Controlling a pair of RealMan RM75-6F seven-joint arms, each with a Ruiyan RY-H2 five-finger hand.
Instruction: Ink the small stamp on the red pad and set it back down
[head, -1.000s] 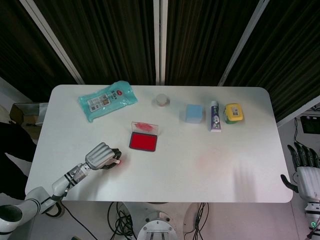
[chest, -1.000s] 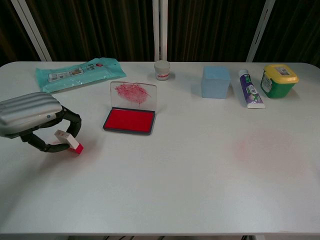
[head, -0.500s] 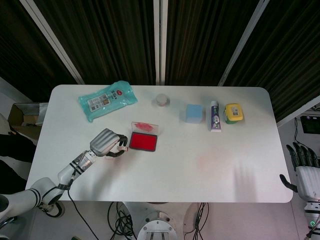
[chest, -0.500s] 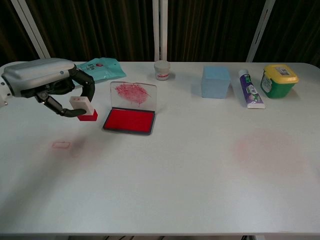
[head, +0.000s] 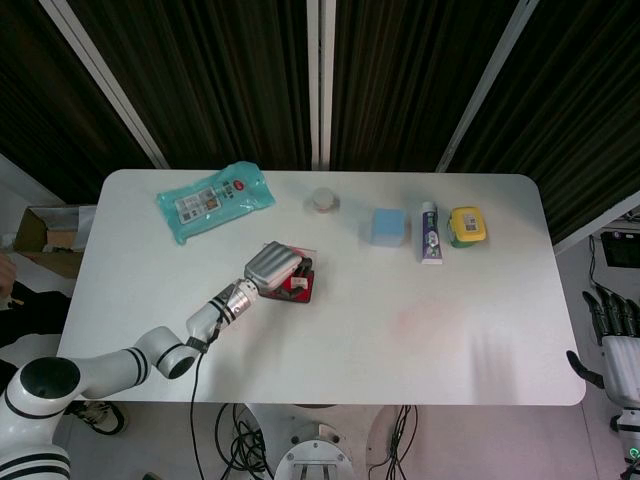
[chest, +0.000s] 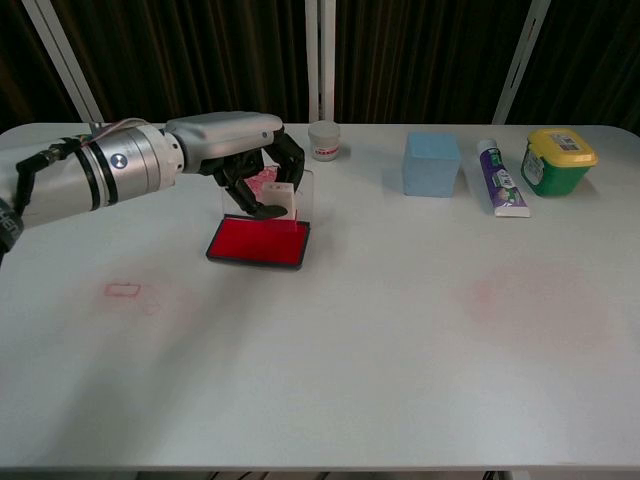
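Since the earlier frame, we are seeing our left hand (chest: 245, 150) carrying the small stamp (chest: 281, 200) rightward from beside the red ink pad (chest: 257, 241) to over it. The fingers are gripping the stamp just above the pad's far edge. Our right hand (head: 612, 338) is hanging beyond the table (chest: 400, 340), fingers apart, holding nothing.
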